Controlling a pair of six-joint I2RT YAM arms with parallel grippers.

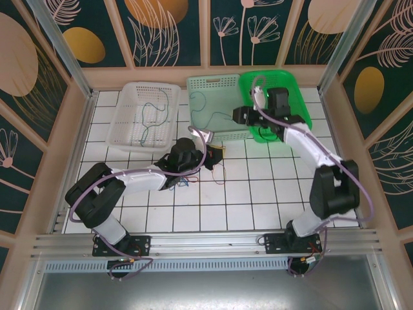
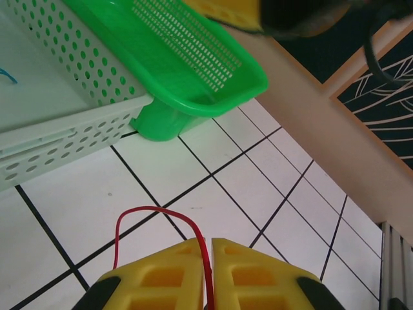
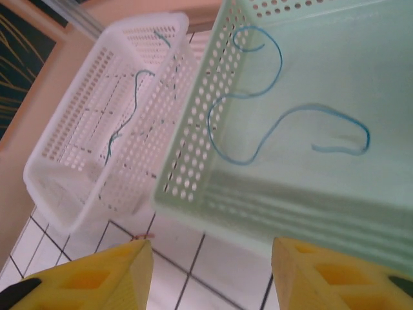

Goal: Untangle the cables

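Where the white tiled table [image 1: 258,187] meets the back wall, we see three baskets side by side: a white basket [image 1: 122,139], a pale green basket [image 1: 213,82] and a bright green basket [image 1: 300,103]. Our right claw [image 3: 210,245] hangs by the pale green basket's near wall, fingers apart, holding nothing. Our left claw [image 2: 208,244], high over the tiles, is pinched on a red cable [image 2: 155,208]. A blue cable [image 3: 310,108] lies in the pale green basket, a green cable [image 3: 134,97] in the white one.
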